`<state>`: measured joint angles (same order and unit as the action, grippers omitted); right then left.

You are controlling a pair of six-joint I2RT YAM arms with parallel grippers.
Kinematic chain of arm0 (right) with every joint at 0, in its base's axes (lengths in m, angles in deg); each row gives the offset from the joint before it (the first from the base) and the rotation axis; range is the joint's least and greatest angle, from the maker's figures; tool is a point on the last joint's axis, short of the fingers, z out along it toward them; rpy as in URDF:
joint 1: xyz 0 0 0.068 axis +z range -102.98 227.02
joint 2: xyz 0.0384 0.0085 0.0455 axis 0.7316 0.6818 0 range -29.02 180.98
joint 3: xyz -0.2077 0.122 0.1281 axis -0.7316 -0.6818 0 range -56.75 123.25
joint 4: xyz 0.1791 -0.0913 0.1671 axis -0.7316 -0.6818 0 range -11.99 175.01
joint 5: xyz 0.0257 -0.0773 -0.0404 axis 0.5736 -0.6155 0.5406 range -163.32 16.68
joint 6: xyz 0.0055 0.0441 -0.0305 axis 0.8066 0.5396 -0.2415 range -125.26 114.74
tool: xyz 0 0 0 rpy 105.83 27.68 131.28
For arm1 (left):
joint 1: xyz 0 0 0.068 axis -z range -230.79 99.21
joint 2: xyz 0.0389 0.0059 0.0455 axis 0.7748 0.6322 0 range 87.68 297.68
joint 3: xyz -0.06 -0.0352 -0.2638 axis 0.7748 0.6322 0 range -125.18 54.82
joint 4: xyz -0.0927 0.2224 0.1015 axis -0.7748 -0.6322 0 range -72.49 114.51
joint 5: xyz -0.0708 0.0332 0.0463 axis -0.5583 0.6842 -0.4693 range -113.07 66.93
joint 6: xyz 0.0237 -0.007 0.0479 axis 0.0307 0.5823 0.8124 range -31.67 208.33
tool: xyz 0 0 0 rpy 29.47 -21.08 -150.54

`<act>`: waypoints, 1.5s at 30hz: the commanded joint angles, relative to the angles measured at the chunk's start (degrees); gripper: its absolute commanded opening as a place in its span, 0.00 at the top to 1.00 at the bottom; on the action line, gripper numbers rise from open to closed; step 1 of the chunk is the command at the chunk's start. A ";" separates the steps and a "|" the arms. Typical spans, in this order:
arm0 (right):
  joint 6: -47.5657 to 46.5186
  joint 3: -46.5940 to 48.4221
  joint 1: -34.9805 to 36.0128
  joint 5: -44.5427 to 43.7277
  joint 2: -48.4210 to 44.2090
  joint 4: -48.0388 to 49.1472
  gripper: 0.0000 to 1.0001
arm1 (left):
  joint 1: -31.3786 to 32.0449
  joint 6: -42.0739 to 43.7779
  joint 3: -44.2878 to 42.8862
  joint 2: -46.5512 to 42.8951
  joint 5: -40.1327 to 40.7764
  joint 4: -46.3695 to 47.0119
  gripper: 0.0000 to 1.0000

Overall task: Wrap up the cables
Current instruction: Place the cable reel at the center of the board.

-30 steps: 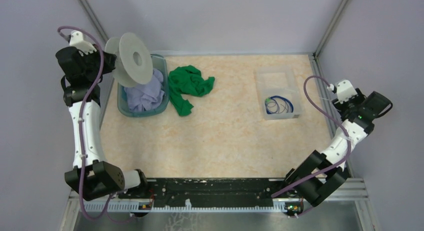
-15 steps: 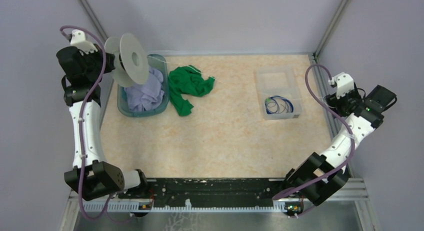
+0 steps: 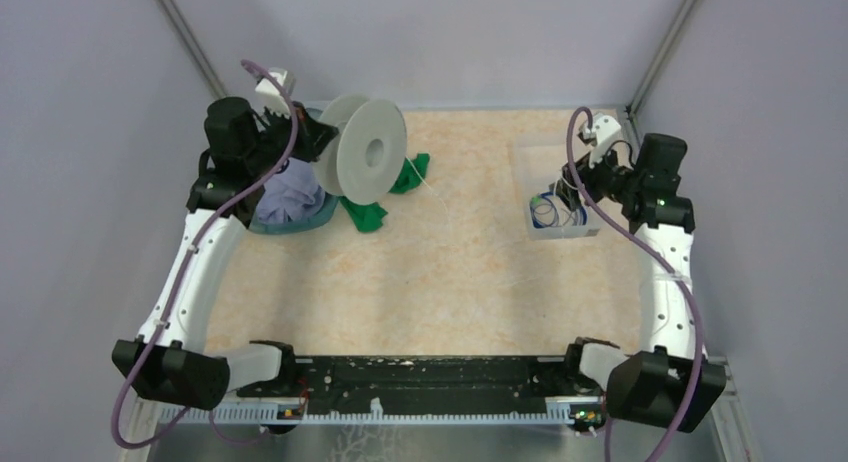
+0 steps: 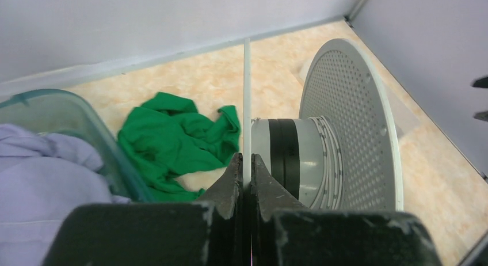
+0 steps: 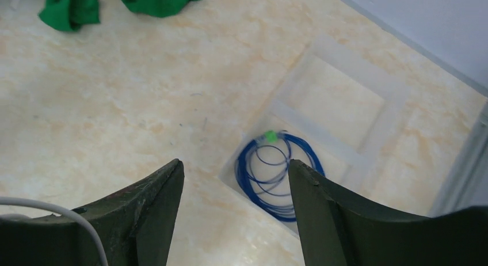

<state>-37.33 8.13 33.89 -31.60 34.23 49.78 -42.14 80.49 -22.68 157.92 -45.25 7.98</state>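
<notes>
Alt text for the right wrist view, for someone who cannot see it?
Open right fingers frame a coiled blue cable with a green bit, lying in one compartment of a clear tray. The tray sits on a beige marbled table, with green cloth at the top left.

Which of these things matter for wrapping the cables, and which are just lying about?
Job: blue cable in clear tray; spool, clamped by left end effector; right end effector, open.
Lying about: green cloth; teal basket with lilac cloth.
</notes>
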 commanded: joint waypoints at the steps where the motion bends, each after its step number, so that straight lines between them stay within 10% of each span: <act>1: 11.57 1.73 6.87 3.30 2.07 6.34 0.32 | 3.61 -0.21 2.49 -1.50 -6.89 5.78 1.00; 16: 15.02 0.85 20.35 12.40 8.44 15.66 0.31 | 16.45 3.99 4.48 1.05 -17.80 8.53 1.00; 45: 21.60 -6.29 23.32 16.55 13.96 26.76 0.36 | 24.49 3.95 10.76 13.05 25.83 12.54 1.00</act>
<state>-16.63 2.10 56.54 -16.19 47.60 72.95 -18.03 85.72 -11.66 170.29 -25.90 14.23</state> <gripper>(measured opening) 0.641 0.027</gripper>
